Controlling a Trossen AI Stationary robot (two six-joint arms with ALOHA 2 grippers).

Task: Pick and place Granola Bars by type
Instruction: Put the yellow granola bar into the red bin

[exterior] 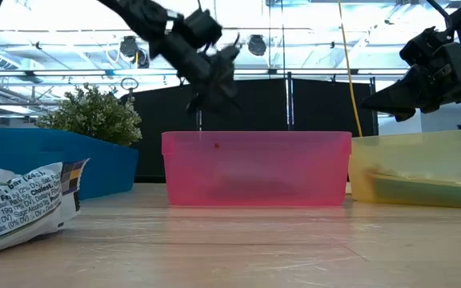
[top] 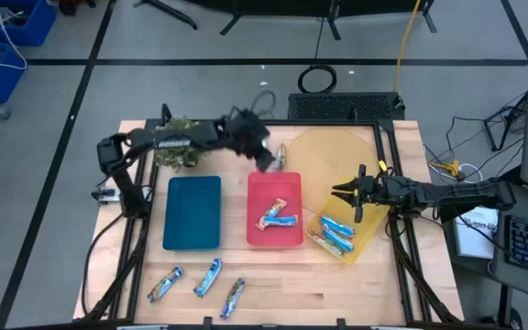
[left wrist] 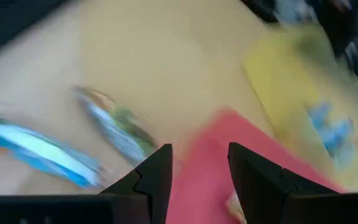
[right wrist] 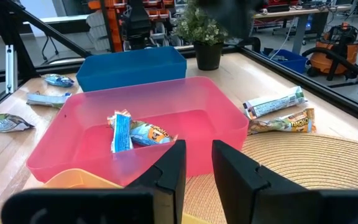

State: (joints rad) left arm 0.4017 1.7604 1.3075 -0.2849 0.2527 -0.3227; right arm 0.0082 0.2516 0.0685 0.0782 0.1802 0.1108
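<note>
Two granola bars lie on the table just beyond the red tray's far edge; in the left wrist view they show as bars. Two more bars lie inside the red tray. Several bars lie in the yellow tray, and three bars lie near the table's near edge. My left gripper is open and empty, and hangs above the red tray's far edge, beside the two bars. My right gripper is open and empty, above the yellow tray's far end.
A blue tray sits left of the red one. A green plant stands at the far left, under the left arm. A round woven mat covers the far right of the table. Bare wood shows along the near edge.
</note>
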